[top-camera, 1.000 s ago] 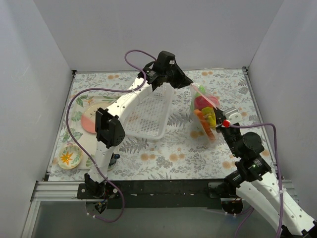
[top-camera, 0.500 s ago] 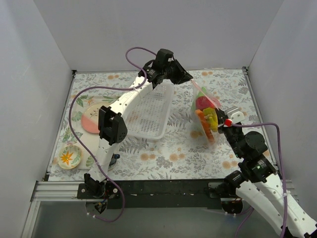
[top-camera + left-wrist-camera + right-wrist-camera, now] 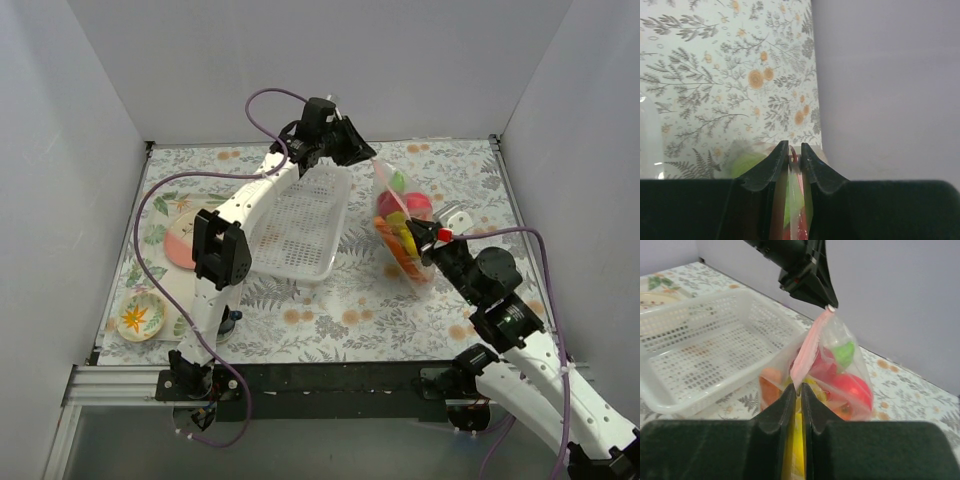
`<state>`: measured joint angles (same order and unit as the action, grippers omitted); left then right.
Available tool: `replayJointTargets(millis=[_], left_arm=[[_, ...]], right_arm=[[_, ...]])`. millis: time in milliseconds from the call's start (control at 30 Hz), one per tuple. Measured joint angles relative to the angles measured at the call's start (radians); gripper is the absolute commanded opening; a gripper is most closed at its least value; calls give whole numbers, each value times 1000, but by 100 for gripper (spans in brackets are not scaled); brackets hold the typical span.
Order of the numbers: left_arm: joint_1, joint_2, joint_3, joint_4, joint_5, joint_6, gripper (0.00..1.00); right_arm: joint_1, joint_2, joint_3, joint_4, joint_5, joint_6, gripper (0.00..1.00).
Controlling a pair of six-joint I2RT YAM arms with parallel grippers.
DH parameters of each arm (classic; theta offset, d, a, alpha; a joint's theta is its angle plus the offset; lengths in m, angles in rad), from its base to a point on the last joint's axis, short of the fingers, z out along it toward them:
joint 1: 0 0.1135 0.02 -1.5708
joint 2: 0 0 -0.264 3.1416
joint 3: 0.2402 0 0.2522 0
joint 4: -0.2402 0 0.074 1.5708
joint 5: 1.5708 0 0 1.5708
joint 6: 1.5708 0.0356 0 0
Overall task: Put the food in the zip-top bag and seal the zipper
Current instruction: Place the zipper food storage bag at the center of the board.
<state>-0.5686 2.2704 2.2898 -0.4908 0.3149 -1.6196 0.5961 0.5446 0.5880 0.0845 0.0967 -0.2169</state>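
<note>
Zip-top bag (image 3: 405, 238) is strung by its mouth between the two grippers, over the right half of the table (image 3: 330, 300).

Left gripper (image 3: 372, 158): clenched on the far end of the zipper (image 3: 811, 346). In the left wrist view its two black fingertips (image 3: 771, 167) stand almost together, with only the thin pink strip and some bag film between them.

Right gripper (image 3: 428, 235): likewise pinched tight on the zipper, at the near end. The right wrist view shows the pink strip rising from between its fingers up to the tip of the left gripper. The strip runs taut and slanted from one grip to the other. Whether the mouth is pressed sealed along that length — cannot tell.

Food sits inside the bag, all of it below the strip: a red piece (image 3: 856, 390), a green piece (image 3: 844, 353), an orange piece (image 3: 771, 381) and a yellow piece (image 3: 796, 440) just behind the right fingers. The bag's belly hangs low, near the floral tablecloth; whether it touches cannot be judged.

White slotted basket (image 3: 300, 225): just left of the bag, under the left arm, near it but apart.

Two floral plates lie by the table's left edge — a larger pink one (image 3: 178, 238) and a small one (image 3: 138, 317) nearer the front, both well apart from the bag.
</note>
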Motion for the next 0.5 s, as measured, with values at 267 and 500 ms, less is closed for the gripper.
replayJointTargets(millis=[267,500], left_arm=[[24,-25,-106,21,15,133,24],[23,-91,-204,29,14,216,32]], right_arm=[[2,157,19,84,-150,115,61],[2,240,43,113,-232,245,99]])
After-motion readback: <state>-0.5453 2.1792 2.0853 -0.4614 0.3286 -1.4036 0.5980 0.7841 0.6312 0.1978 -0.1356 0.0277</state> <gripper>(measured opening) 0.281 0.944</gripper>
